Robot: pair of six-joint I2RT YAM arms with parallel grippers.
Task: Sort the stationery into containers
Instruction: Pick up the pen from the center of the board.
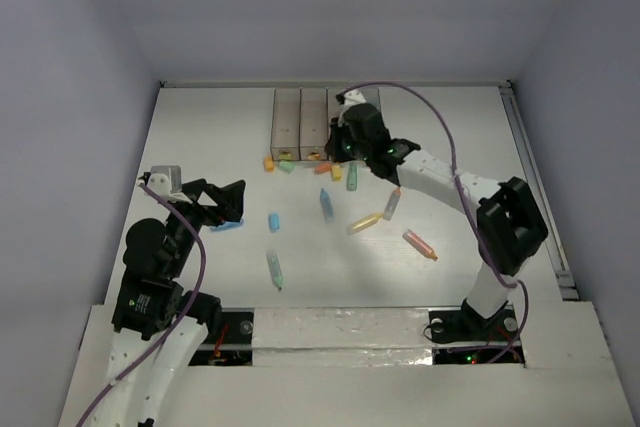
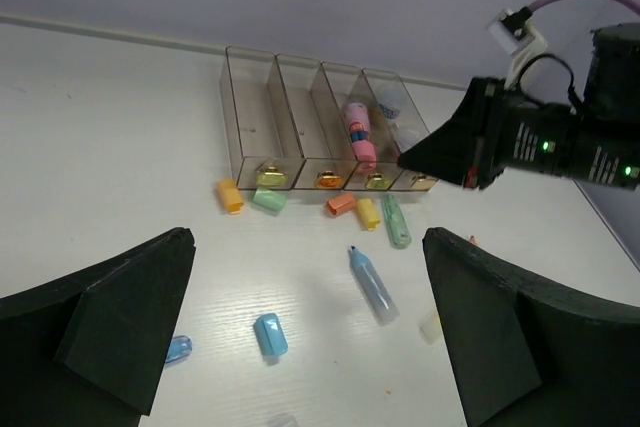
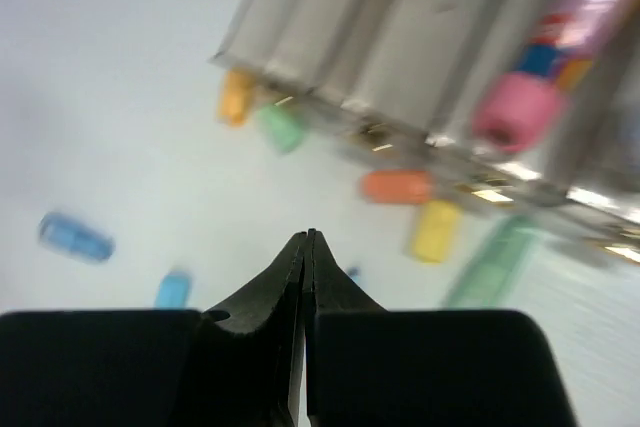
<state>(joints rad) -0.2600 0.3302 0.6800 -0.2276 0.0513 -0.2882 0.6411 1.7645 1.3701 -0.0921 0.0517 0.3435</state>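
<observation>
Here the right gripper (image 3: 305,239), pressed together, hangs near the binned pink marker (image 3: 520,112).

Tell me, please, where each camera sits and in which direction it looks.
Top external: high behind the robot, looking down on the table; shows left arm, left pincer open, right arm, right pincer shut by the bins.
Left wrist: low over the table, facing the bins' front ends; its own fingers frame the view, the right pincer shows.
Right wrist: close above the bins, blurred; its own shut pincer at the bottom.
Shared: both wrist views show the pink marker lying in a bin.
</observation>
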